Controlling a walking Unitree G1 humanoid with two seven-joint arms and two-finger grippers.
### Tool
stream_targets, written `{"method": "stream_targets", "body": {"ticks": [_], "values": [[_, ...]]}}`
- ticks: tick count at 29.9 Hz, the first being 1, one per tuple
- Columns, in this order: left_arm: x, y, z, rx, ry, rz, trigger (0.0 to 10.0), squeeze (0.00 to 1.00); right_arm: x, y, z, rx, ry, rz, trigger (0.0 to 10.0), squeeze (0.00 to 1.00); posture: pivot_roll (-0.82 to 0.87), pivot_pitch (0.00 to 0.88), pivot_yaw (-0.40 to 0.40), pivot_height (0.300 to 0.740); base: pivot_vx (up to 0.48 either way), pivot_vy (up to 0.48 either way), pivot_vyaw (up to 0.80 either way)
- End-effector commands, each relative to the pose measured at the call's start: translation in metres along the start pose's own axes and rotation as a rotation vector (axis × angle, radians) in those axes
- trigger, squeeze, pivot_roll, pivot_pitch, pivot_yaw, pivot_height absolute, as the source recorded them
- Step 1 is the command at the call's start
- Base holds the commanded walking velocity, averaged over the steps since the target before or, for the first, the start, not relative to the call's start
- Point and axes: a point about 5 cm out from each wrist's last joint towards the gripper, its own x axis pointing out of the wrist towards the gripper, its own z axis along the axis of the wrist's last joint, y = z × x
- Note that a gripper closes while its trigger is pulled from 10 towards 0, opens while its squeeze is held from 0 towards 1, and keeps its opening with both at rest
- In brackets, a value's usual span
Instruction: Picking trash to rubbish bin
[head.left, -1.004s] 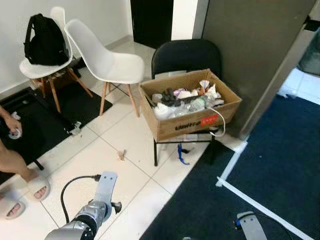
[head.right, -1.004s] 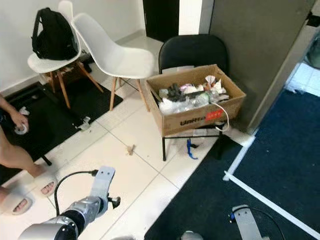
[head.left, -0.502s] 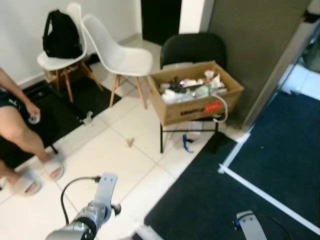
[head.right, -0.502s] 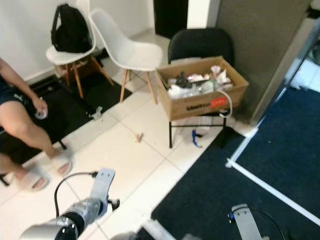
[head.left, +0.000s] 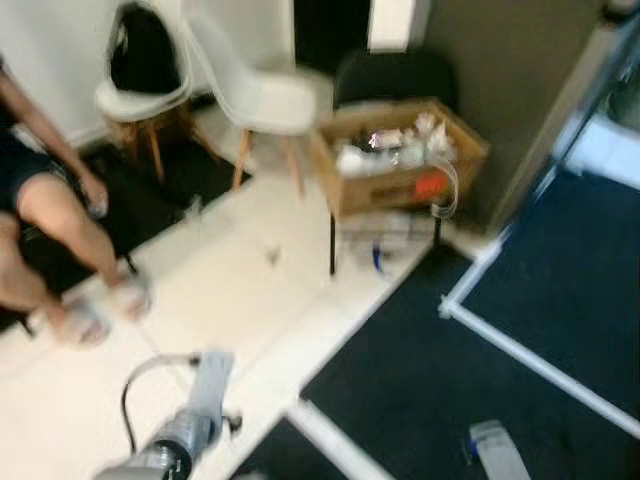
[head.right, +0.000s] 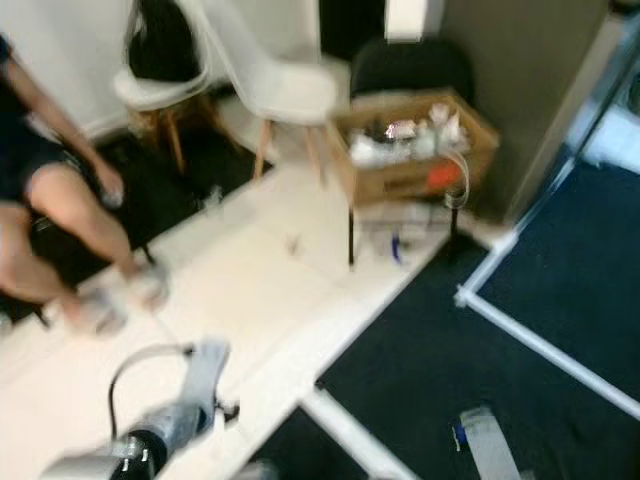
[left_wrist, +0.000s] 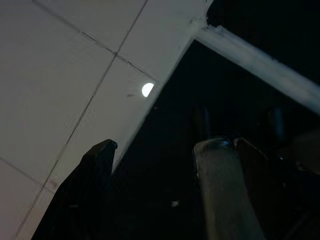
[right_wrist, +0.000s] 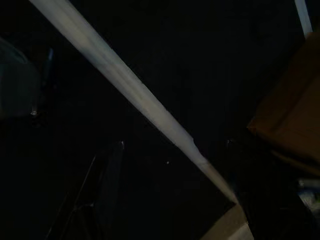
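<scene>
The head views are blurred. A brown cardboard box (head.left: 400, 160) full of mixed trash rests on a black chair (head.left: 395, 80) at the back. A small brown scrap (head.left: 270, 256) lies on the white tiles in front of it, and something blue (head.left: 375, 258) lies under the chair. My left arm (head.left: 195, 425) hangs low at the bottom left. In its wrist view the left gripper (left_wrist: 175, 170) is open over the edge where tile meets dark carpet, near a small white spot (left_wrist: 147, 89). The right gripper (right_wrist: 175, 195) is open over dark carpet, its fingers faint.
A person (head.left: 50, 200) sits at the left, slippered feet on the tiles. Two white chairs (head.left: 260, 90) stand at the back left, one holding a black backpack (head.left: 140, 55). Dark blue carpet (head.left: 520, 290) with white tape lines (head.left: 540, 365) covers the right. A grey wall (head.left: 510, 70) stands behind the box.
The whole picture has shifted and blurred, so the camera is moving: the box and chairs sit farther off and the seated person has come further into view. Both arms hang as before.
</scene>
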Motion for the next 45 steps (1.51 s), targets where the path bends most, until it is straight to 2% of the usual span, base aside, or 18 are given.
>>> {"method": "stream_targets", "body": {"ticks": [1, 8, 11, 19, 21, 22, 26, 27, 28, 30, 31, 34, 37, 41, 42, 43, 44, 45], "values": [[0.0, 0.0, -0.001, 0.004, 0.006, 0.001, 10.0, 0.0, 0.0, 0.002, 0.0, -0.007, 0.003, 0.008, 10.0, 0.0, 0.0, 0.0, -0.008, 0.74, -0.368, 0.0, 0.0], [0.0, -0.001, 0.006, -0.004, -0.012, 0.008, 10.0, 0.0, 0.001, -0.003, 0.011, 0.006, -0.02, -0.007, 10.0, 0.0, 0.0, 0.0, -0.017, 0.74, -0.359, 0.0, 0.0], [0.0, 0.002, 0.009, -0.039, -0.023, 0.026, 10.0, 0.0, 0.001, -0.002, 0.017, 0.004, -0.03, -0.005, 10.0, 0.0, -0.01, 0.0, -0.01, 0.74, -0.346, 0.0, 0.0], [-0.005, 0.032, -0.001, -0.062, -0.015, 0.122, 10.0, 0.0, 0.0, 0.022, 0.026, 0.081, -0.041, 0.038, 10.0, 0.0, -0.03, 0.0, 0.07, 0.74, -0.08, 0.0, 0.0], [-0.006, 0.037, -0.004, -0.079, -0.013, 0.137, 10.0, 0.0, 0.0, 0.026, 0.025, 0.11, -0.04, 0.044, 10.0, 0.0, -0.04, 0.0, 0.076, 0.74, 0.0, 0.0, 0.0], [-0.007, 0.041, -0.006, -0.067, -0.01, 0.152, 10.0, 0.0, 0.0, 0.028, 0.024, 0.121, -0.042, 0.046, 10.0, 0.0, -0.06, 0.0, 0.104, 0.74, 0.0, 0.0, 0.0], [-0.009, 0.049, -0.01, -0.048, -0.006, 0.174, 10.0, 0.0, 0.0, 0.03, 0.026, 0.134, -0.063, 0.049, 10.0, 0.0, -0.11, 0.0, 0.11, 0.74, 0.0, 0.0, 0.0], [-0.01, 0.05, -0.001, -0.033, -0.049, 0.173, 10.0, 0.0, 0.0, 0.015, 0.049, 0.157, -0.159, 0.034, 10.0, 0.0, -0.15, 0.0, 0.106, 0.74, 0.0, 0.0, 0.0], [-0.01, 0.05, -0.001, -0.033, -0.049, 0.173, 10.0, 0.0, 0.0, 0.015, 0.049, 0.157, -0.159, 0.034, 10.0, 0.0, -0.15, 0.0, 0.106, 0.74, 0.0, 0.0, 0.0], [-0.01, 0.049, 0.01, -0.009, -0.099, 0.168, 10.0, 0.0, -0.002, -0.002, 0.074, 0.216, -0.255, 0.01, 10.0, 0.0, -0.19, 0.0, 0.122, 0.74, 0.0, 0.0, 0.0], [-0.01, 0.049, 0.01, -0.009, -0.099, 0.168, 10.0, 0.0, -0.002, -0.002, 0.074, 0.216, -0.255, 0.01, 10.0, 0.0, -0.19, 0.0, 0.122, 0.74, 0.0, 0.0, 0.0], [-0.007, 0.035, 0.019, -0.046, -0.144, 0.152, 10.0, 0.0, -0.012, -0.04, 0.111, 0.428, -0.443, -0.018, 10.0, 0.0, -0.14, 0.0, 0.126, 0.74, 0.0, 0.0, 0.0], [-0.004, 0.019, 0.026, 0.006, -0.173, 0.115, 10.0, 0.0, -0.019, -0.064, 0.123, 0.492, -0.537, -0.052, 10.0, 0.0, -0.14, 0.0, 0.109, 0.74, 0.0, 0.0, 0.0], [-0.002, 0.005, 0.03, 0.02, -0.208, 0.125, 10.0, 0.0, -0.024, -0.074, 0.133, 0.518, -0.605, -0.079, 10.0, 0.0, -0.12, 0.0, 0.064, 0.74, 0.0, 0.0, 0.0], [-0.005, 0.016, 0.024, -0.026, -0.237, 0.15, 10.0, 0.0, -0.029, -0.082, 0.14, 0.546, -0.661, -0.084, 10.0, 0.0, -0.09, 0.0, 0.032, 0.74, 0.0, 0.0, 0.0], [-0.01, 0.038, 0.023, -0.038, -0.261, 0.169, 10.0, 0.0, -0.032, -0.085, 0.146, 0.554, -0.696, -0.083, 10.0, 0.0, -0.09, 0.0, 0.032, 0.74, 0.0, 0.0, 0.0], [-0.01, 0.038, 0.023, -0.038, -0.261, 0.169, 10.0, 0.0, -0.032, -0.085, 0.146, 0.554, -0.696, -0.083, 10.0, 0.0, -0.09, 0.0, 0.032, 0.74, 0.0, 0.0, 0.0], [-0.015, 0.053, 0.029, -0.033, -0.295, 0.183, 10.0, 0.0, -0.036, -0.088, 0.154, 0.569, -0.737, -0.081, 10.0, 0.0, -0.06, 0.0, 0.019, 0.74, 0.0, 0.0, 0.0]]}}
